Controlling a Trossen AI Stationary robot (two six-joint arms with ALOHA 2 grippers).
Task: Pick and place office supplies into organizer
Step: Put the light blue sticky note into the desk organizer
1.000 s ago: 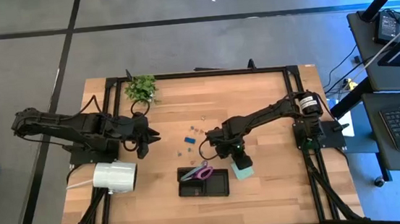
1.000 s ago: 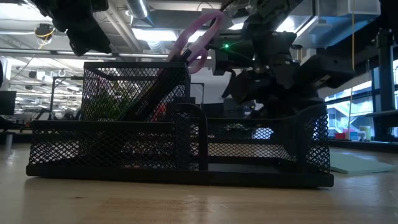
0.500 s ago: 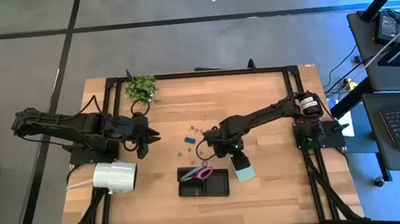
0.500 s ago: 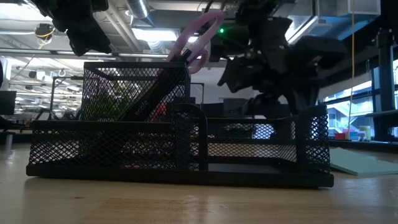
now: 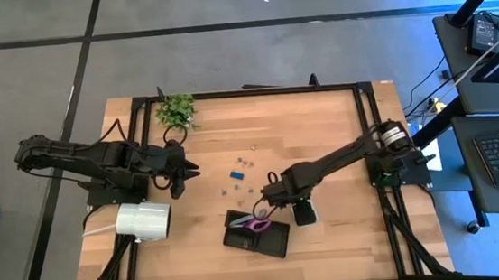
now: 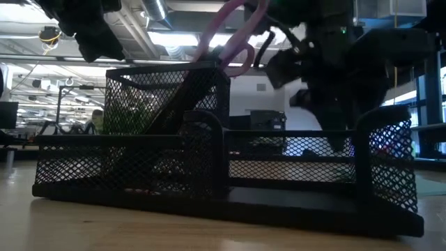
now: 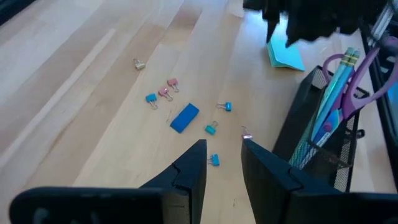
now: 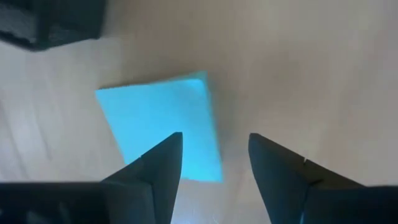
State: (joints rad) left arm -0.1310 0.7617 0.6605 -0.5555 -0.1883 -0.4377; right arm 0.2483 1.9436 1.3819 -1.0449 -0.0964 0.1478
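Just above the sticky-note pad [image 8: 163, 131], the right gripper [image 8: 214, 158] hangs spread, holding nothing; the pad lies on the table at the organizer's [image 5: 256, 237] two o'clock.

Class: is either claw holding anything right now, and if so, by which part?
Nothing is held. The right claw stands open above the sticky-note pad; the left claw is open and empty.

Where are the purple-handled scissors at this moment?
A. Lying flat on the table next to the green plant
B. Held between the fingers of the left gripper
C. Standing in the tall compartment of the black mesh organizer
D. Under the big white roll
C: the scissors stand with handles up in the tall compartment of the organizer, beside pens; the low view shows the handles above the mesh rim.
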